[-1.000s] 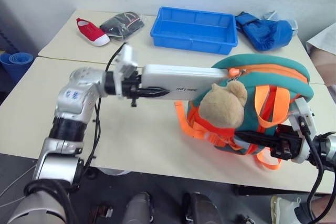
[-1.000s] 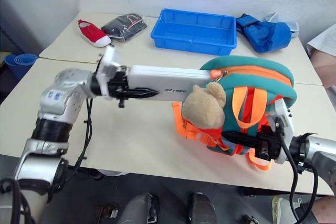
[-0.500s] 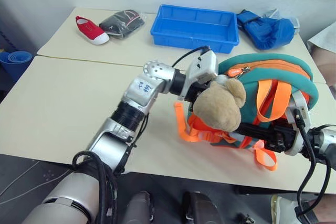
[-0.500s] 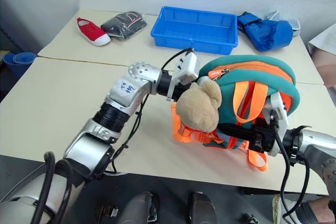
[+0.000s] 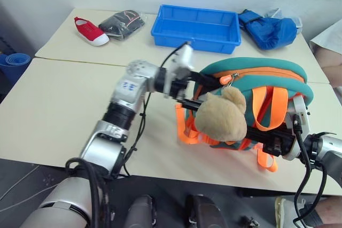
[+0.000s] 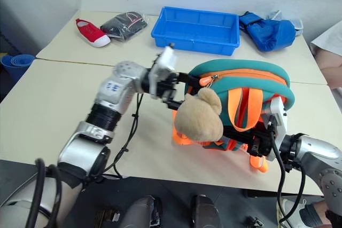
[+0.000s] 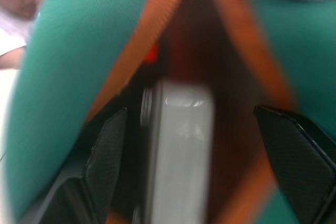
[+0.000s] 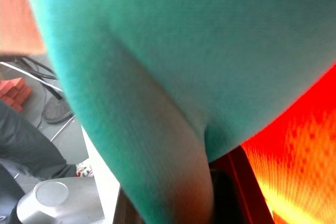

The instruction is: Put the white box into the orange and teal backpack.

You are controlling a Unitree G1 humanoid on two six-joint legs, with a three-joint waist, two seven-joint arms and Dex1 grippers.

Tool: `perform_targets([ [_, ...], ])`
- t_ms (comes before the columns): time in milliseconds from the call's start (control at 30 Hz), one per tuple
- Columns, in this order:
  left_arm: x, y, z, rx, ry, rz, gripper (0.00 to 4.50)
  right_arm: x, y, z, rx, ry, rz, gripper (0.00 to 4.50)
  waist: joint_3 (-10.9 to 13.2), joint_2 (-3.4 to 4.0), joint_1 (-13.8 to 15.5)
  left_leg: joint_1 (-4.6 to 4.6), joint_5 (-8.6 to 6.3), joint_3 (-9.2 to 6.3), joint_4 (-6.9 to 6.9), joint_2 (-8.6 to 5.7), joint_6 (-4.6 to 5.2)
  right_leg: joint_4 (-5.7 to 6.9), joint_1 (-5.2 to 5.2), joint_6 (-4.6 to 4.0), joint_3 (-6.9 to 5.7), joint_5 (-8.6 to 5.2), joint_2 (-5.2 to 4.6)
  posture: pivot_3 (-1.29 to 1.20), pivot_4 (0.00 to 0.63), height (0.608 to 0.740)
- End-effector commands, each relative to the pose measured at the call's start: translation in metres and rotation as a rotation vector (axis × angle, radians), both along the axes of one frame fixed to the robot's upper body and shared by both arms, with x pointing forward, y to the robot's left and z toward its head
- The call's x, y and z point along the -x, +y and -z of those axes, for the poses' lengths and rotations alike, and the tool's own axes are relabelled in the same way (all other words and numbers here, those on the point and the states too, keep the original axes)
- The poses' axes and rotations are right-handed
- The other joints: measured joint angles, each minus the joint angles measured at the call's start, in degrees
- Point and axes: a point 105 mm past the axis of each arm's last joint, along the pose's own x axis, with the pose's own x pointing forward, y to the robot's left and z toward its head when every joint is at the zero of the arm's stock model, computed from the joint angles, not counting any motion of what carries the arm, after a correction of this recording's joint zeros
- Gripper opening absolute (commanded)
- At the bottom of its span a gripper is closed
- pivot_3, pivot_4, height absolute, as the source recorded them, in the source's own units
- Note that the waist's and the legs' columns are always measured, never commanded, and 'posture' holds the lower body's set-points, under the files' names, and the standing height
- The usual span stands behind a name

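On the beige table (image 5: 64, 94), the left gripper (image 7: 199, 166) stands wide at the mouth of the orange and teal backpack (image 5: 267, 76); the white box (image 7: 181, 150) sits free between its fingers, inside. The right gripper (image 5: 272, 143) clamps the backpack's lower side.

The backpack (image 5: 262, 86) stands on the near table (image 5: 48, 110). The box (image 7: 181, 156) sits inside its opening. Behind, on the far table: shoe (image 5: 90, 30), tray (image 5: 195, 28), bag (image 5: 267, 30).
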Motion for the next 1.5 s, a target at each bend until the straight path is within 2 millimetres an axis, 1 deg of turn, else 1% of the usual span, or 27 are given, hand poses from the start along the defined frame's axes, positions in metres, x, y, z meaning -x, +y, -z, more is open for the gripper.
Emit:
perform_targets([
  [33, 0.009, 0.029, -0.01, 0.014, -0.107, 0.071, 4.02, 0.0, 0.002, -0.003, 0.004, -0.035, 0.002, 0.0, 0.0, 0.0, -0.04, -0.01, 0.0, -0.01, 0.01, -0.01, 0.0, 0.03, 0.01, 0.0, -0.01, 0.0, -0.01, 0.0, 0.15, 0.74],
  [100, 0.012, 0.038, -0.014, 0.028, -0.14, 0.065, 4.02, 0.0, 0.002, -0.003, 0.005, -0.034, 0.003, 0.0, 0.0, 0.0, -0.01, 0.0, 0.0, -0.04, 0.02, -0.04, 0.03, 0.1, 0.03, 0.0, -0.01, 0.0, -0.06, 0.0, 0.15, 0.74],
  [167, 0.017, 0.042, -0.019, 0.05, -0.16, 0.068, 4.02, -0.001, 0.002, -0.002, 0.009, -0.031, 0.004, 0.0, 0.0, 0.0, 0.06, -0.03, 0.0, -0.09, 0.02, -0.05, 0.05, 0.15, 0.06, 0.01, -0.05, 0.0, -0.08, 0.0, 0.15, 0.74],
  [233, 0.028, 0.044, -0.022, 0.066, -0.184, 0.089, 4.02, -0.001, 0.002, 0.0, 0.015, -0.027, 0.005, 0.0, 0.0, 0.0, 0.06, -0.05, 0.0, -0.15, 0.02, -0.05, 0.05, 0.15, 0.09, 0.01, -0.1, 0.0, -0.08, 0.0, 0.15, 0.74],
  [333, 0.044, 0.041, -0.024, 0.101, -0.215, 0.103, 4.02, -0.003, 0.001, 0.0, 0.018, -0.023, 0.002, 0.0, 0.0, 0.0, -0.14, -0.04, 0.0, -0.18, 0.02, -0.05, 0.05, 0.16, 0.13, 0.01, -0.1, 0.0, -0.08, 0.0, 0.15, 0.74],
  [467, 0.056, 0.034, -0.02, 0.127, -0.26, 0.103, 4.02, -0.004, 0.003, 0.001, 0.021, -0.017, -0.015, 0.0, 0.0, 0.0, -0.21, -0.01, 0.03, -0.21, 0.06, -0.04, 0.03, 0.19, 0.17, 0.01, -0.11, 0.0, -0.07, 0.0, 0.15, 0.74],
  [567, 0.057, 0.026, -0.015, 0.143, -0.259, 0.083, 4.02, -0.005, 0.003, 0.0, 0.022, -0.016, -0.023, 0.0, 0.0, 0.0, -0.23, 0.03, 0.04, -0.22, 0.07, -0.05, 0.03, 0.17, 0.18, 0.01, -0.11, 0.0, -0.07, 0.0, 0.15, 0.74],
  [700, 0.05, 0.012, 0.0, 0.114, -0.321, 0.048, 4.02, -0.006, 0.004, 0.0, 0.024, -0.015, -0.031, 0.0, 0.0, 0.0, -0.16, 0.03, 0.05, -0.21, 0.07, -0.07, 0.03, 0.17, 0.18, 0.01, -0.12, 0.0, -0.07, 0.0, 0.15, 0.74],
  [867, 0.051, -0.009, 0.002, 0.194, -0.357, 0.05, 4.02, -0.007, 0.007, -0.001, 0.021, -0.02, -0.041, 0.0, 0.0, 0.0, -0.13, 0.02, 0.05, -0.21, 0.08, -0.07, 0.05, 0.15, 0.17, 0.01, -0.12, 0.0, -0.07, 0.0, 0.15, 0.74],
  [1000, 0.048, -0.015, 0.001, 0.236, -0.384, 0.016, 4.02, -0.006, 0.007, -0.001, 0.018, -0.024, -0.033, 0.0, 0.0, 0.0, -0.17, 0.02, 0.05, -0.21, 0.08, -0.07, 0.05, 0.16, 0.17, 0.01, -0.13, 0.0, -0.07, 0.0, 0.15, 0.74],
  [1133, 0.044, -0.014, -0.002, 0.258, -0.382, -0.012, 3.23, -0.004, 0.007, 0.001, 0.016, -0.023, -0.022, 0.0, 0.0, 0.0, -0.06, 0.02, 0.05, -0.22, 0.08, -0.07, 0.05, 0.16, 0.18, 0.01, -0.13, 0.01, -0.08, 0.0, 0.15, 0.74],
  [1200, 0.044, -0.012, -0.003, 0.263, -0.372, -0.013, 2.69, -0.004, 0.007, 0.001, 0.014, -0.023, -0.019, 0.0, 0.0, 0.0, -0.02, 0.02, 0.05, -0.22, 0.08, -0.07, 0.05, 0.15, 0.19, 0.01, -0.13, 0.0, -0.08, 0.0, 0.15, 0.74],
  [1233, 0.044, -0.011, -0.003, 0.261, -0.366, -0.009, 2.33, -0.003, 0.007, 0.002, 0.014, -0.023, -0.016, 0.0, 0.0, 0.0, -0.02, 0.02, 0.05, -0.23, 0.08, -0.07, 0.05, 0.15, 0.19, 0.01, -0.15, 0.01, -0.08, 0.0, 0.15, 0.74],
  [1267, 0.043, -0.01, -0.004, 0.26, -0.361, -0.01, 2.12, -0.003, 0.007, 0.002, 0.013, -0.022, -0.013, 0.0, 0.0, 0.0, -0.06, 0.02, 0.05, -0.24, 0.08, -0.07, 0.05, 0.16, 0.19, 0.01, -0.15, 0.01, -0.08, 0.0, 0.15, 0.74],
  [1367, 0.041, -0.003, -0.007, 0.26, -0.327, -0.011, 1.29, -0.003, 0.007, 0.003, 0.012, -0.023, -0.005, 0.0, 0.0, 0.0, -0.17, 0.03, 0.05, -0.24, 0.08, -0.07, 0.05, 0.15, 0.19, 0.01, -0.14, 0.0, -0.08, 0.0, 0.15, 0.74],
  [1400, 0.041, 0.005, -0.011, 0.259, -0.334, 0.008, 1.05, -0.002, 0.006, 0.003, 0.011, -0.024, 0.001, 0.0, 0.0, 0.0, -0.16, 0.03, 0.05, -0.24, 0.08, -0.07, 0.05, 0.15, 0.19, 0.01, -0.14, 0.0, -0.08, 0.0, 0.15, 0.74],
  [1467, 0.028, 0.018, -0.02, 0.231, -0.365, -0.048, 0.65, -0.002, 0.004, 0.002, 0.009, -0.028, 0.015, 0.0, 0.0, 0.0, -0.22, 0.03, 0.06, -0.25, 0.09, -0.06, 0.05, 0.16, 0.18, 0.01, -0.15, 0.0, -0.07, 0.0, 0.15, 0.74],
  [1500, 0.018, 0.027, -0.028, 0.222, -0.354, -0.097, 0.5, -0.001, 0.002, 0.002, 0.009, -0.032, 0.024, 0.0, 0.0, 0.0, -0.2, 0.03, 0.06, -0.25, 0.09, -0.05, 0.04, 0.15, 0.17, 0.01, -0.15, 0.0, -0.06, 0.0, 0.15, 0.74],
])
